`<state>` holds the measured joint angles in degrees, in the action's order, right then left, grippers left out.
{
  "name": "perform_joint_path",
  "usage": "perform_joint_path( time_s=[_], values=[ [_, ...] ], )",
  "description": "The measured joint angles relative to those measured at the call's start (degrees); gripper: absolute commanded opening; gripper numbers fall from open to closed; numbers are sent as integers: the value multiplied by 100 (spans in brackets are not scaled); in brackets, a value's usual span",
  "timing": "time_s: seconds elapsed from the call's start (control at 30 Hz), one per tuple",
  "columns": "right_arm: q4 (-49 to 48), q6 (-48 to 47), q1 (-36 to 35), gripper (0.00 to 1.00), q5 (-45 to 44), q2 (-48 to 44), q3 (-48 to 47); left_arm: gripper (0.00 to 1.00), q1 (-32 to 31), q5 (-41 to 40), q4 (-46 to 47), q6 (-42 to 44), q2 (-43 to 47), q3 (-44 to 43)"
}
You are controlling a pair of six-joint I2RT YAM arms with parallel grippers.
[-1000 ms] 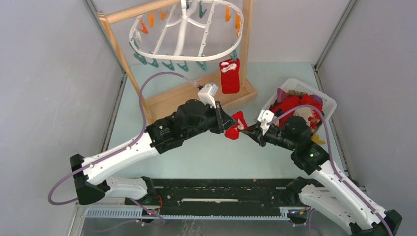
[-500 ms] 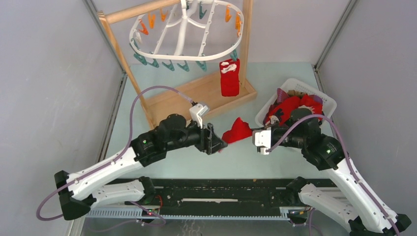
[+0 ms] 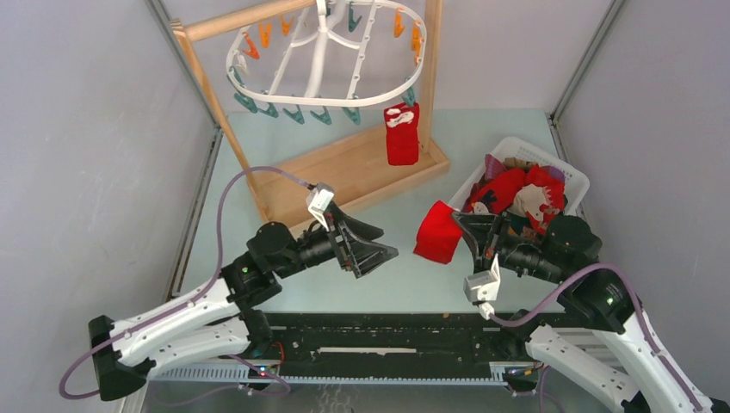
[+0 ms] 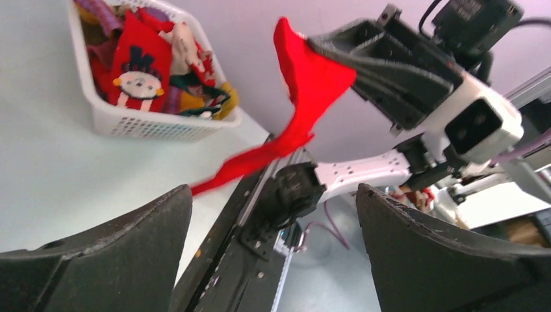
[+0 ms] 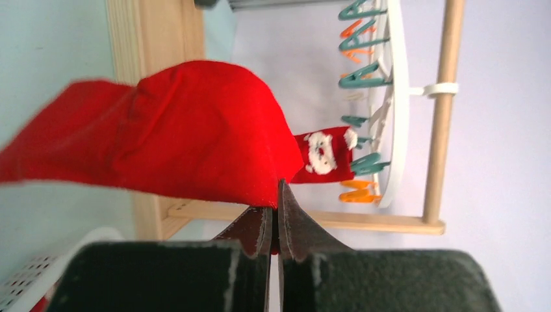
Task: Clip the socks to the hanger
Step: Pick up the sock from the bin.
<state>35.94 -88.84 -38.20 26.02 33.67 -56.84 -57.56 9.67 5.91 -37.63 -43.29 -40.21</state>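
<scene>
Pale green tabletop (image 3: pixel 405 280), grey walls (image 3: pixel 86 129) (white hanger (image 3: pixel 320 52) at back)

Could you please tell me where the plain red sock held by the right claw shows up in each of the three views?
Top external: the red sock is just right of centre.
Left wrist: the sock hangs top centre, trailing down-left.
Right wrist: the sock fills the centre-left.
Shared landmark: the right claw, shut on it in every view.
</scene>
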Motion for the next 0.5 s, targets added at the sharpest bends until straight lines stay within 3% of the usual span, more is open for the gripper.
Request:
perform_joint_path(
  time_s=[0.13,0.23,0.33,0.5],
  values=[
    [-289,-210,-271,4,0,-192,219,96,0,-2,1016,-560,-387,151],
    [-398,-247,-490,4,-24,-181,378,85,0,15,1456,-909,-713,153],
    [-446,-256,-669,4,-68,-168,420,72,0,120,1665,-1095,-992,140],
    [-592,-254,-957,4,-166,-168,463,63,11,435,1751,-1279,-1462,63]
  ],
)
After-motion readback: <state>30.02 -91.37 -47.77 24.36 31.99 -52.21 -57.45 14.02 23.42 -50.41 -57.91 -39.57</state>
